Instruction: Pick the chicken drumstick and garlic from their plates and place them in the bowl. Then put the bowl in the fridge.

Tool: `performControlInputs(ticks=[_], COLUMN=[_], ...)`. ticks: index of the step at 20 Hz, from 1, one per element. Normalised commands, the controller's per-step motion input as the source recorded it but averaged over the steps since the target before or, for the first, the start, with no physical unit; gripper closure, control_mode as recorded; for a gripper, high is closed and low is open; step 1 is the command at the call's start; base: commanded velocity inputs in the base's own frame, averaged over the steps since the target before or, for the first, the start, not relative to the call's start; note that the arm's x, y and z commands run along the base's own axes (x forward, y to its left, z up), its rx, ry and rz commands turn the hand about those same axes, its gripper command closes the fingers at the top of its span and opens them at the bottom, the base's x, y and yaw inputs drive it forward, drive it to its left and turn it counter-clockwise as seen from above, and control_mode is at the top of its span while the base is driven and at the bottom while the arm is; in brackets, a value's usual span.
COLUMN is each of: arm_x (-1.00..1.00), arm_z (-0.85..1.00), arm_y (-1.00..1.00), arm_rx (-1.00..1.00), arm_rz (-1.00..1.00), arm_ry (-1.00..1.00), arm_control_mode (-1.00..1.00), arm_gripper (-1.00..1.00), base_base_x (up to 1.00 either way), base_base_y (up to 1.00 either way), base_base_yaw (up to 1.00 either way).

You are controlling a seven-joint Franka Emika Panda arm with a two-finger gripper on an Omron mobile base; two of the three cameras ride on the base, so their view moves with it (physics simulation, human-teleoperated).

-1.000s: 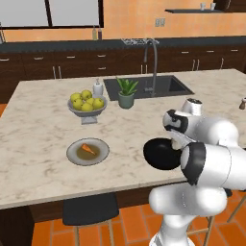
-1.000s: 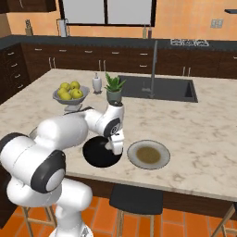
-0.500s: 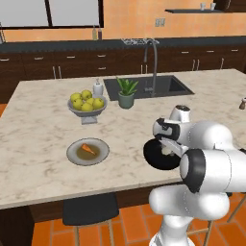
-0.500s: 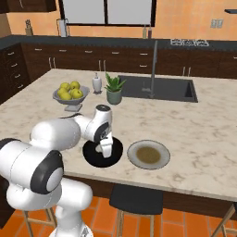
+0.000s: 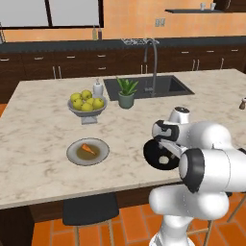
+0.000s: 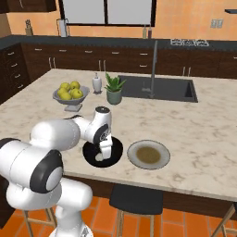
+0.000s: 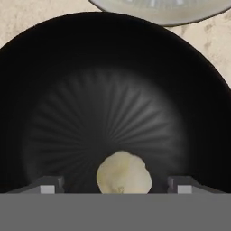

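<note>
The glossy black bowl [image 5: 150, 154] [image 6: 90, 152] [image 7: 113, 85] sits near the counter's front edge. The off-white garlic [image 5: 164, 160] [image 6: 99, 158] [image 7: 124, 174] lies on its bottom. My gripper [image 5: 167, 151] [image 6: 106, 149] [image 7: 116, 186] hangs just over the bowl, open, its fingertips [image 7: 48, 185] wide on either side of the garlic without touching it. The orange-brown chicken drumstick [image 5: 87, 149] rests on its grey-rimmed plate [image 5: 73, 154], left of the bowl. The second plate [image 6: 149, 154] [image 7: 158, 12], bare, lies on the bowl's other side. The fridge is out of view.
A grey footed fruit bowl [image 5: 86, 108] [image 6: 69, 98] with yellow-green fruits, a white bottle [image 5: 98, 88] [image 6: 96, 84] and a potted plant [image 5: 126, 94] [image 6: 114, 90] stand farther back. Behind them are the sink [image 5: 149, 87] [image 6: 159, 88] and tall faucet [image 5: 153, 62].
My gripper came down into the bowl with the garlic and its jaws opened. The garlic now lies free on the bowl's bottom.
</note>
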Motion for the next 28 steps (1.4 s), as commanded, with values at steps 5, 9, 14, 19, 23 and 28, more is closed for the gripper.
performControlInputs(ticks=[5,9,14,19,23,28], arm_x=[-0.02,-0.47,-0.85,-0.73,-0.32,-0.04], arm_z=[0.16,0.87,0.78,0.57,0.39,0.13], arm_y=[0.05,0.1,0.28,0.48,0.67,0.73], arm_rx=[0.0,0.0,-0.03,-0.04,-0.03,-0.06], arm_rz=[0.0,0.07,0.28,0.32,0.33,0.35], arm_ry=[-0.01,-0.08,-0.12,-0.09,-0.06,-0.1], arm_control_mode=[-1.0,-1.0,-1.0,-1.0,-1.0,-1.0], arm_gripper=[-1.0,-1.0,-1.0,-1.0,-1.0,-1.0], base_base_x=[0.0,0.0,0.0,0.0,0.0,0.0], base_base_y=[0.0,0.0,0.0,0.0,0.0,0.0], base_base_yaw=[0.0,0.0,0.0,0.0,0.0,0.0])
